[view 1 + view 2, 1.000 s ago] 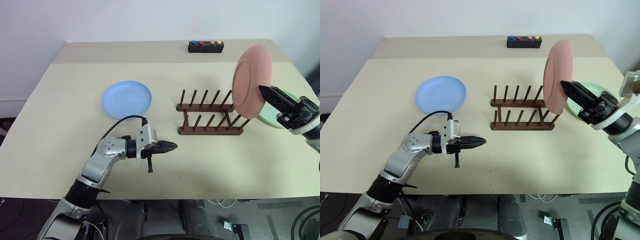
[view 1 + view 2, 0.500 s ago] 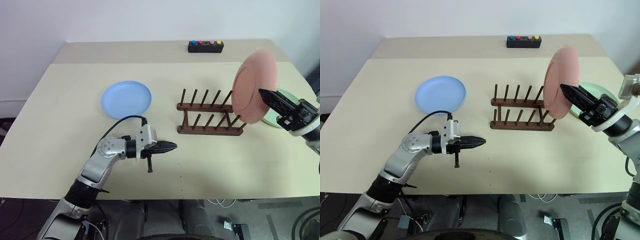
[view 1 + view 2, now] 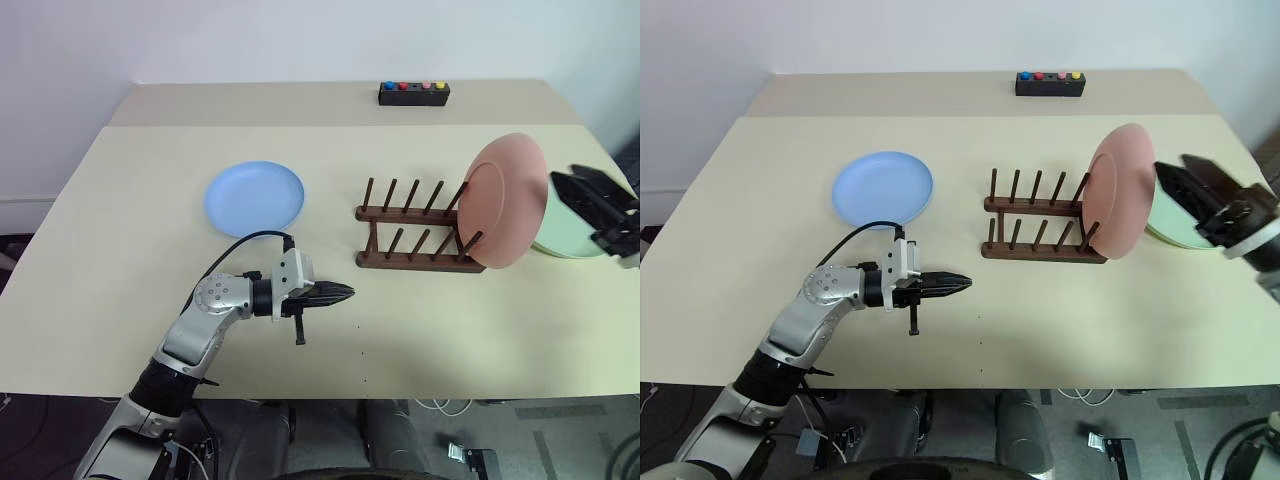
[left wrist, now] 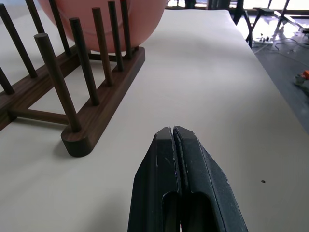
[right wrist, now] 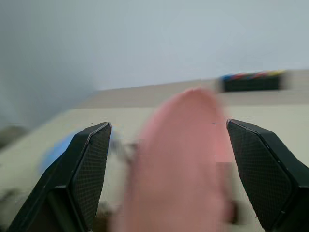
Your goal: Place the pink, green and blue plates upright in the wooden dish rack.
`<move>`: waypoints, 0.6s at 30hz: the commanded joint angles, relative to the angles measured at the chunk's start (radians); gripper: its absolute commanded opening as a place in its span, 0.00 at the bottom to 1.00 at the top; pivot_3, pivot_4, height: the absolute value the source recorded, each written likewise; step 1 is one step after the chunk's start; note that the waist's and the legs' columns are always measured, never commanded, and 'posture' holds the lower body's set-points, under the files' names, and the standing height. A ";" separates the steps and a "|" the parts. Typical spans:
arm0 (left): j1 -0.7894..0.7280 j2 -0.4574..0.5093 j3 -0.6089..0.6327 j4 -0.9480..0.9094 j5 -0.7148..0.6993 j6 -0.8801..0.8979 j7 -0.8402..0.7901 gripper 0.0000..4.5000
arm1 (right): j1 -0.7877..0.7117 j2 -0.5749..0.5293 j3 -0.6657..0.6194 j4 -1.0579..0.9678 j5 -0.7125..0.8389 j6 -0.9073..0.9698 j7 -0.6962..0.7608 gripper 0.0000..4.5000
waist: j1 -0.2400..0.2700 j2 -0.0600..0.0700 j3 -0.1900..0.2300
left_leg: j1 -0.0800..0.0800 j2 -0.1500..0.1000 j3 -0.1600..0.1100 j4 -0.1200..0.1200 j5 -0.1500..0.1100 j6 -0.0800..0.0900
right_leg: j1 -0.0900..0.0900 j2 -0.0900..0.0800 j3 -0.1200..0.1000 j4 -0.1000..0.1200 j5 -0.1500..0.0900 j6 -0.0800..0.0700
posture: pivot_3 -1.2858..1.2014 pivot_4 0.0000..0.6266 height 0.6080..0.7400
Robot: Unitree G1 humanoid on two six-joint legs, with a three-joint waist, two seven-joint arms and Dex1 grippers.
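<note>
Salmon-pink plate (image 3: pixel 505 200) upright in dark wooden rack (image 3: pixel 415 235); right jaws released, left jaws clenched empty

Pink plate (image 3: pixel 505 200) upright in rack (image 3: pixel 415 240)

head pair overhead, wrist cameras near rack (image 4: pixel 72 96)
</note>
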 commanded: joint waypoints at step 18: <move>-0.005 -0.010 0.015 -0.020 0.008 -0.020 0.009 0.00 | -0.076 -0.131 0.570 0.454 -0.969 -0.635 -0.102 0.99 | -0.002 0.003 -0.001 | 0.001 0.000 0.002 0.000 0.000 0.000 | 0.000 0.000 0.001 0.000 0.000 0.000 | 0.52 0.24 1.00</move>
